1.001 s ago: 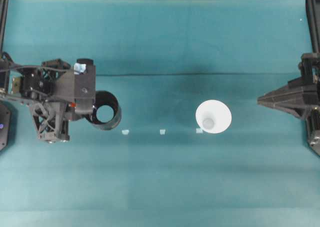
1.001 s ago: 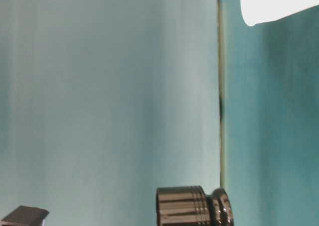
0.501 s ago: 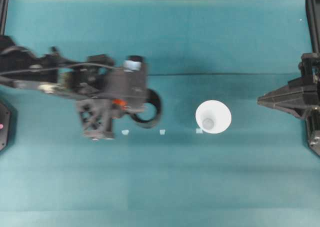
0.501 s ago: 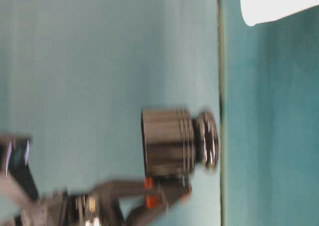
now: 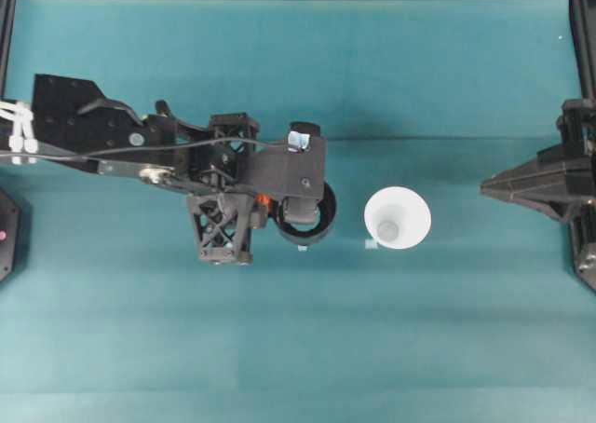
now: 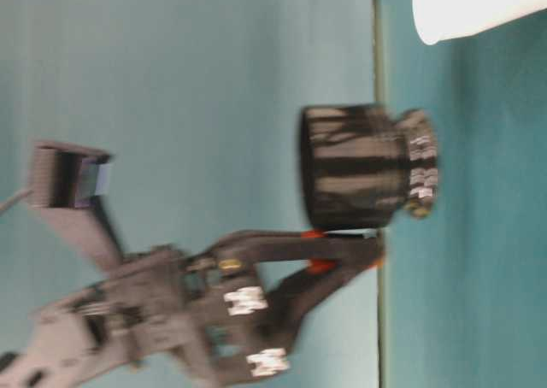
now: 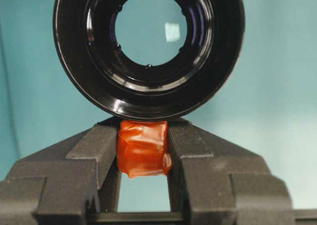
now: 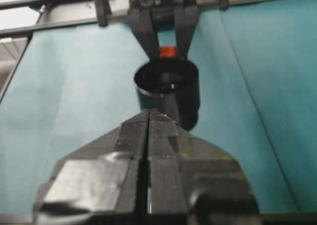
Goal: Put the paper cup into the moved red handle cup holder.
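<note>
Left gripper (image 7: 143, 150): pinching the red-orange tab between its two fingers; in the overhead view it sits left of centre on the table (image 5: 298, 348), arm stretched in from the left.
Cup holder (image 5: 305, 220): glossy black, held by its tab at the gripper's tip, upright with mouth up, just left of the paper cup but apart from it. In the side view its base is held well above the table surface.
Holder contents: empty; the left wrist view looks straight through its open ring to the teal cloth below.
Paper cup (image 5: 398, 217): white, standing upright on the table right of centre, rim up, nothing visible inside.
Right gripper (image 8: 148, 131): fingers pressed together, holding nothing, parked at the right edge of the table and pointed toward the holder.
Step in hand: setting the holder down near the cup.
Doing it well: lower until the base sits flat before letting go of the tab, keep the holder level, and leave a gap to the cup so the right arm can grasp the rim without knocking either over.
</note>
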Robot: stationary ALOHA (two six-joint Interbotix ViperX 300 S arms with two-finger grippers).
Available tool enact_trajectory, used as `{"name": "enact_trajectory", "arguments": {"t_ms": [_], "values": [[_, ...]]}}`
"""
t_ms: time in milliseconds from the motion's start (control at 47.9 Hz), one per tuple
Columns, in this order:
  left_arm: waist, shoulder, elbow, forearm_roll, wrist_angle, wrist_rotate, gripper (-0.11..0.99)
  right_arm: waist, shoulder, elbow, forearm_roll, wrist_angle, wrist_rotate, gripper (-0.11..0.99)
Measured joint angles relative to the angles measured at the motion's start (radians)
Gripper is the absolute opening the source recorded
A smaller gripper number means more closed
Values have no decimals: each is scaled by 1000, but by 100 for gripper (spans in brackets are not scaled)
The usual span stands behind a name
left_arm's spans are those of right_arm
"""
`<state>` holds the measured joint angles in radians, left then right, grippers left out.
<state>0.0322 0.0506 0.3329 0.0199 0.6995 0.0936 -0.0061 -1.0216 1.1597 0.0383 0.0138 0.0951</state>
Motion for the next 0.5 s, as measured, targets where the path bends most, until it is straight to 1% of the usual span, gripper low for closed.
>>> {"name": "enact_trajectory", "arguments": {"t_ms": [63,83,104,125,146,167,188,292,438,459,501], "values": [[-2,17,20,2,-40,2,27,-3,0,0,-2,0,0,-11],[-2,21,26,0,-51,2,27,-3,0,0,-2,0,0,-11],[0,28,34,2,-60,2,27,-6,0,0,-2,0,0,-11],[0,31,38,0,-64,2,27,-6,0,0,0,0,0,-11],[-2,35,43,0,-71,-2,27,-8,0,0,-2,-2,0,-11],[-2,38,48,2,-75,-3,27,-8,0,0,0,0,0,-11],[-2,40,51,0,-80,-5,27,-9,0,2,0,0,0,-11],[-6,55,61,2,-89,3,27,-9,0,0,-2,-2,0,-11],[-18,81,69,0,-109,3,27,-11,0,0,0,0,0,-11],[-18,84,69,2,-112,3,27,-11,-2,0,0,0,0,-11],[-18,89,69,0,-118,3,27,-11,-2,0,0,0,0,-11]]}}
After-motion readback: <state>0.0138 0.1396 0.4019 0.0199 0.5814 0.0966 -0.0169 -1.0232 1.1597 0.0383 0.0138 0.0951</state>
